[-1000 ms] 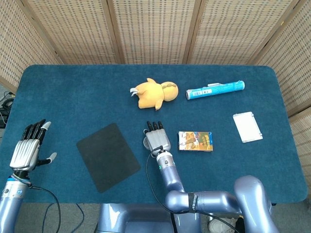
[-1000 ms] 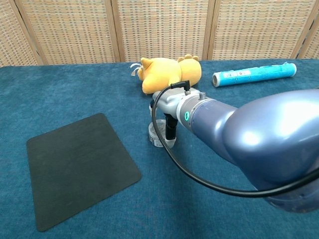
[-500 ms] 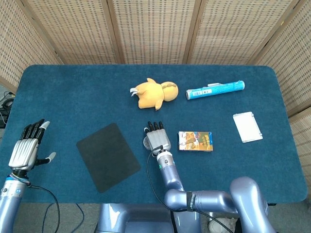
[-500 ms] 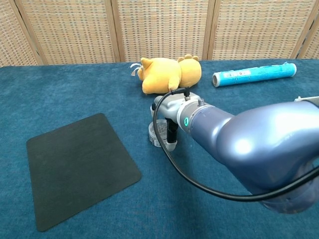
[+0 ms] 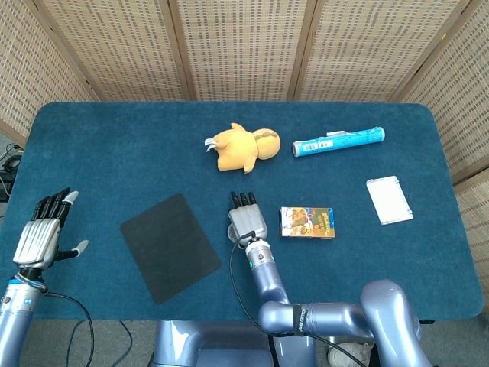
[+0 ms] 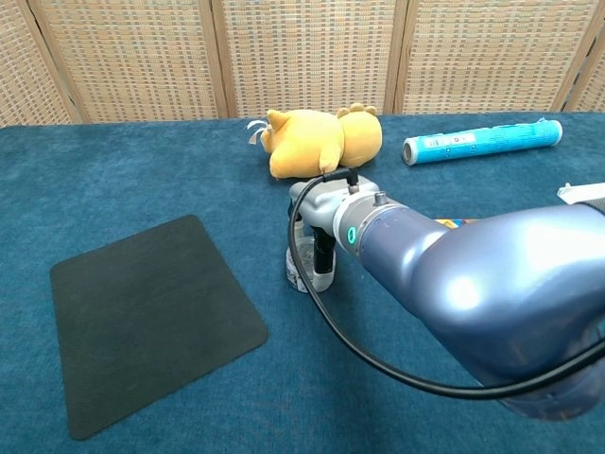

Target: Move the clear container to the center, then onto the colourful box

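Note:
The clear container (image 6: 299, 269) is a small round transparent tub near the table's middle, and it looks tipped on the blue cloth. My right hand (image 6: 321, 219) reaches down over it and grips it with its fingers. In the head view my right hand (image 5: 247, 219) covers the tub almost wholly; only a sliver of the clear container (image 5: 231, 228) shows at its left. The colourful box (image 5: 306, 222) lies flat just right of that hand; in the chest view only a strip of the colourful box (image 6: 452, 223) shows behind my arm. My left hand (image 5: 44, 232) hovers open at the far left edge.
A black mat (image 5: 170, 246) lies left of the container. A yellow plush toy (image 5: 243, 147) and a blue tube (image 5: 338, 141) lie further back. A white card (image 5: 389, 200) rests at the right. Wicker screens stand behind the table.
My right hand has sunk a little over the container, which now looks narrower and tipped. The left hand has not moved.

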### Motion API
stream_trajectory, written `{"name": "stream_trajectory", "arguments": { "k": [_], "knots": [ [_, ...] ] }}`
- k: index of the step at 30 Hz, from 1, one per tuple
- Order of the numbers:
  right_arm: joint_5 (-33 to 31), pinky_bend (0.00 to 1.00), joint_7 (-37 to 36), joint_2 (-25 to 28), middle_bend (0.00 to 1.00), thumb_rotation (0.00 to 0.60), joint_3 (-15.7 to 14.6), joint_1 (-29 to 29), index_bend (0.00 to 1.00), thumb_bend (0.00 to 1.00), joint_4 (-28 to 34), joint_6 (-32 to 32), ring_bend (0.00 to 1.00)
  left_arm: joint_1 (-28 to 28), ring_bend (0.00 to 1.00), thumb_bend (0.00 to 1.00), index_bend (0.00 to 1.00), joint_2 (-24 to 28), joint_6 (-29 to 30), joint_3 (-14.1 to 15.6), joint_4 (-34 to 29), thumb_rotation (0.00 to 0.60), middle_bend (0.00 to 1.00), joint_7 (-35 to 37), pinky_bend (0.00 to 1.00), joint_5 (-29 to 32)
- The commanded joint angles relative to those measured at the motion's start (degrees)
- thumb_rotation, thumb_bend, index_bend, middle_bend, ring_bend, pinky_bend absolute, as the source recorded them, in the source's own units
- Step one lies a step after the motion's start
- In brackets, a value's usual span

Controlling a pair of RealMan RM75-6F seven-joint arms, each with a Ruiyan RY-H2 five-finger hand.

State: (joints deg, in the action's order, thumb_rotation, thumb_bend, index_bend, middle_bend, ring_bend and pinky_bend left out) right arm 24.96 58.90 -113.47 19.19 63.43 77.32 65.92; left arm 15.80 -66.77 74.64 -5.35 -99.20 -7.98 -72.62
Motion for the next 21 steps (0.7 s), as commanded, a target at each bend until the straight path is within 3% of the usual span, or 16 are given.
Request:
{"name": "stream_trajectory", "arguments": {
  "k": [1, 11, 21],
  "knots": [
    [-0.15, 0.03, 0.27, -0.04, 0.0, 0.6, 0.0, 0.01, 0.58, 0.0, 0.07, 0.07, 0.0, 0.0, 0.0, 0.25, 0.0, 0.03, -0.11, -0.08, 0.0, 0.6, 0.0, 0.01, 0.0, 0.08],
    [-0.06, 0.03, 1.7, 1.88, 0.0, 0.6, 1.16, 0.07, 0.59, 0.0, 3.07, 2.04, 0.0, -0.02, 0.0, 0.25, 0.0, 0.15, -0.73, -0.3, -0.02, 0.6, 0.0, 0.43, 0.0, 0.42],
    [0.51, 0.04, 3.0, 9.4, 0.0, 0.6, 0.79, -2.75, 0.59, 0.0, 10.62, 7.07, 0.0, -0.27, 0.0, 0.25, 0.0, 0.4, -0.53, -0.8, 0.19, 0.6, 0.0, 0.19, 0.0, 1.31]
  ]
}}
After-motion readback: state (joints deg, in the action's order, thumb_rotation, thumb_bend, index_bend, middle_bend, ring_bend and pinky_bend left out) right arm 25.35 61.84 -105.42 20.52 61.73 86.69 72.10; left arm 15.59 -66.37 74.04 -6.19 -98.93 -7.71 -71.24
